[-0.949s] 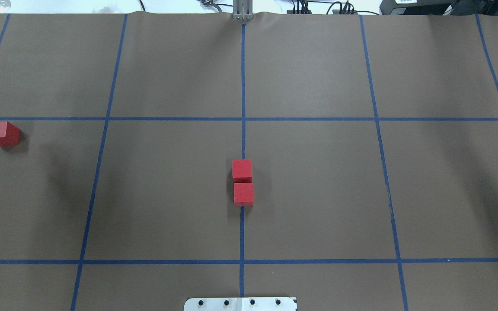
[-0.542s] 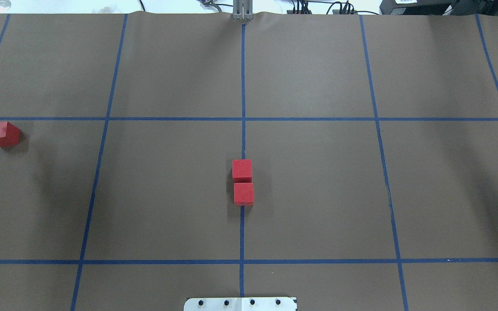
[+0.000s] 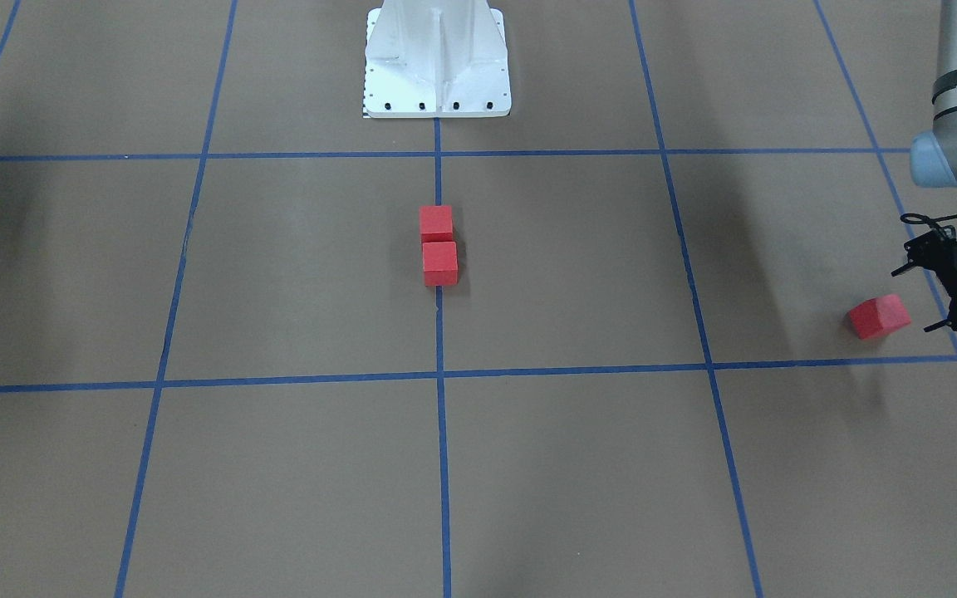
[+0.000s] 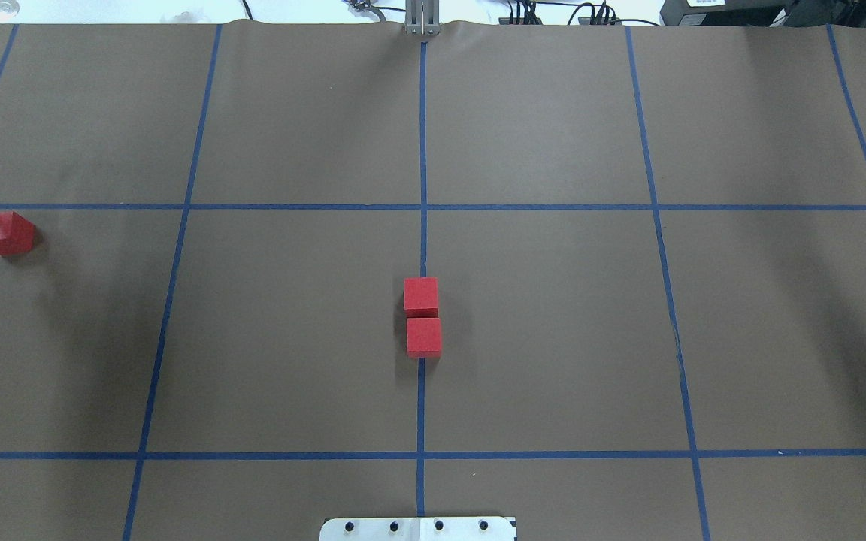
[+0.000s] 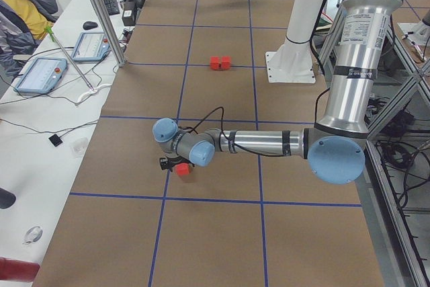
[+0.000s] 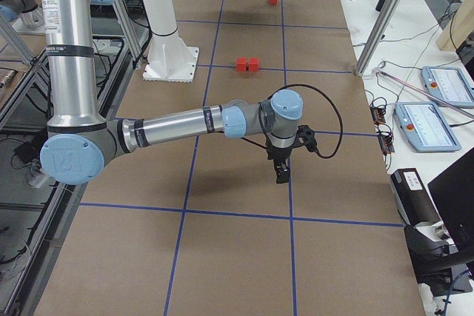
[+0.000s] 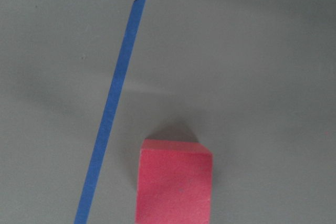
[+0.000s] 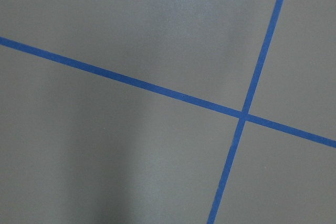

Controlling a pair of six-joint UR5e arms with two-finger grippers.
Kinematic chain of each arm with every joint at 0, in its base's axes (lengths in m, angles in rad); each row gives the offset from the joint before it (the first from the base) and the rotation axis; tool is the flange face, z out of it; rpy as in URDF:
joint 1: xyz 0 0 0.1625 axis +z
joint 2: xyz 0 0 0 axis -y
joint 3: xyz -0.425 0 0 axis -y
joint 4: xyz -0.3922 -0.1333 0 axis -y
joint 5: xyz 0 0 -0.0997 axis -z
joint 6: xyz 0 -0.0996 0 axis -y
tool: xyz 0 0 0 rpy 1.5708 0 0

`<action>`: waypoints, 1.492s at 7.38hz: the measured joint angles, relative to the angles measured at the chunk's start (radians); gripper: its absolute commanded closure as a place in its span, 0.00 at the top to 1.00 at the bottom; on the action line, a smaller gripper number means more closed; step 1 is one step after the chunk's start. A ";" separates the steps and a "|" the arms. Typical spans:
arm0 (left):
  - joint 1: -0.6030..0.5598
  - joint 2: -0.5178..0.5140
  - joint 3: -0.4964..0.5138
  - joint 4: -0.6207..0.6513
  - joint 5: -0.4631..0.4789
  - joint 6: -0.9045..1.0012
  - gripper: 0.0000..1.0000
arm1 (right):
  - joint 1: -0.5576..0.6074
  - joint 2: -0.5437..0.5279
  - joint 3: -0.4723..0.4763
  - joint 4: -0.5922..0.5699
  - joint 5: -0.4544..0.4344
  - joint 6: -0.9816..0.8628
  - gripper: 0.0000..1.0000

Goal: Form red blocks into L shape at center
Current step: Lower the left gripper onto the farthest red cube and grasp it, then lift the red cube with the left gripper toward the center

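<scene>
2 red blocks touching, center; 3rd block 9 o'clock, beside spread left end effector; right end effector: cannot tell; base plate 6 o'clock.

Pretty clearly a robotics lab. Brown paper surface taped off in a blue grid, white arm pedestal bolted down top centre of the front view. Teach pendants on the white bench at the left of the left-side view, cables along the overhead's top edge.
</scene>
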 measured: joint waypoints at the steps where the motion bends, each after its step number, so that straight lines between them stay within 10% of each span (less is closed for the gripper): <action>1: 0.002 -0.001 0.008 -0.041 0.001 -0.052 0.98 | 0.000 0.000 0.000 0.000 0.000 0.000 1.00; 8: 0.050 -0.006 0.033 -0.103 0.015 -0.101 0.89 | 0.000 -0.002 0.000 0.000 0.000 0.001 0.99; 11: 0.053 -0.005 0.034 -0.101 0.044 -0.101 0.47 | 0.000 -0.002 -0.001 0.000 0.000 0.000 0.99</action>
